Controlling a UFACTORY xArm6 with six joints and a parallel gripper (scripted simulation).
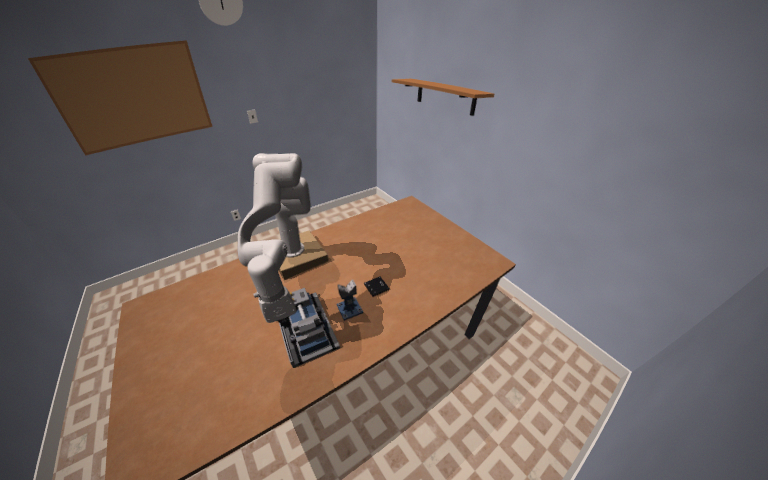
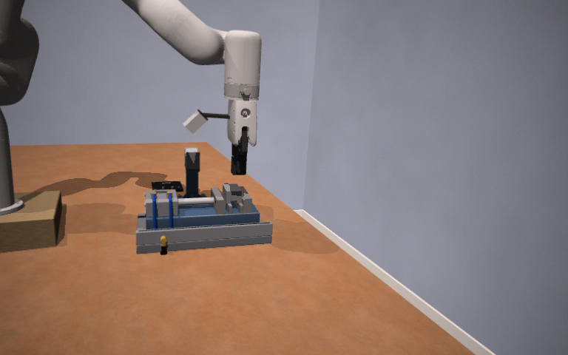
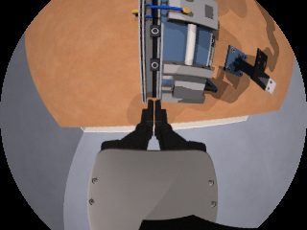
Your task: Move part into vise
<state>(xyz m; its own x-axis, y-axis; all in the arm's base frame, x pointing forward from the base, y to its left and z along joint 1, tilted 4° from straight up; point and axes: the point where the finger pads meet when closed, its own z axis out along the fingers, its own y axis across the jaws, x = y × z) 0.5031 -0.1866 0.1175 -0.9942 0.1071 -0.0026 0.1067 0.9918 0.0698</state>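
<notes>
My gripper (image 2: 239,167) hangs at frame centre above the vise (image 2: 203,220), fingers pressed together, holding nothing. The part (image 2: 234,197) sits between the vise's jaws, right of centre. The infeed plate (image 2: 167,184) behind lies bare.

The table (image 2: 293,301) is orange-brown. The vise (image 2: 200,217) is grey on a blue bed with two blue hoses. The arm (image 2: 188,29) is white; the gripper (image 2: 239,165) fingers are black. The floor (image 1: 453,418) shows a beige-and-brown diamond check. The walls (image 1: 566,169) are grey-blue.
</notes>
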